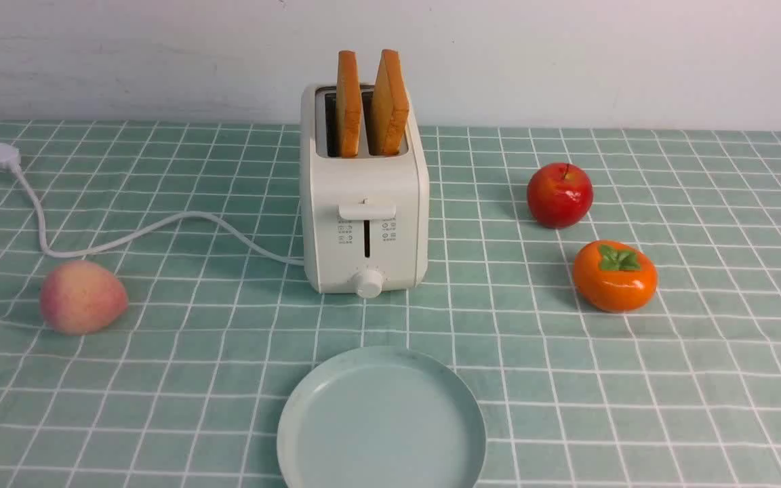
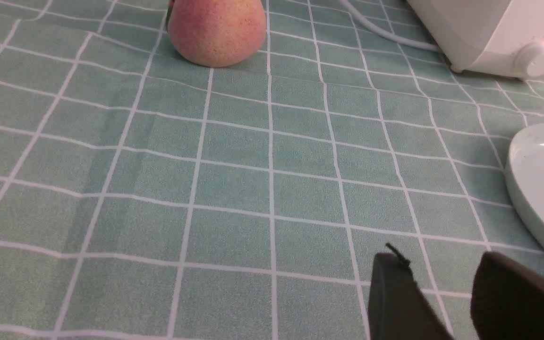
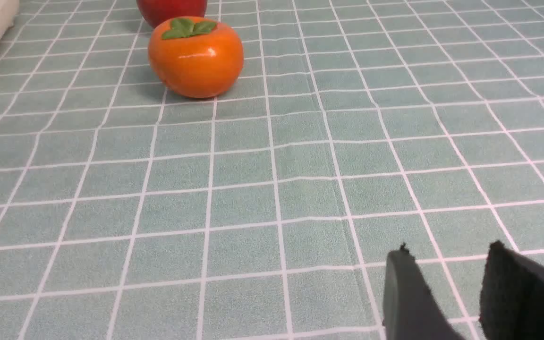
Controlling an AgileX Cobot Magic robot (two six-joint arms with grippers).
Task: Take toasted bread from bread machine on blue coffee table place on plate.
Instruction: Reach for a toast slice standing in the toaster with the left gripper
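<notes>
Nearest the robot, the left tool (image 2: 442,264) and the right tool (image 3: 449,257) each hang low over bare bench (image 1: 634,379), fingers spread with nothing between them. Neither shows in the front view, so both arms look parked short of the work, ready rather than engaged.

Next comes the plate (image 1: 381,423), empty and set squarely before the toaster (image 1: 363,224), probably so that a slice need travel only a short, straight way down to it. A peach (image 1: 82,297) to the left and a persimmon (image 1: 614,276) to the right lie well apart from that path, as does the apple (image 1: 559,194) further back; they seem mere distractors. The toaster's cord (image 1: 126,234) trails off leftward, its plug lying loose on the bench.

The toast (image 1: 348,102) is in the toaster, one slice per slot, standing well proud of the top, the right one leaning. That height offers the crust edges to a pinch from above. No slice has been moved yet.
</notes>
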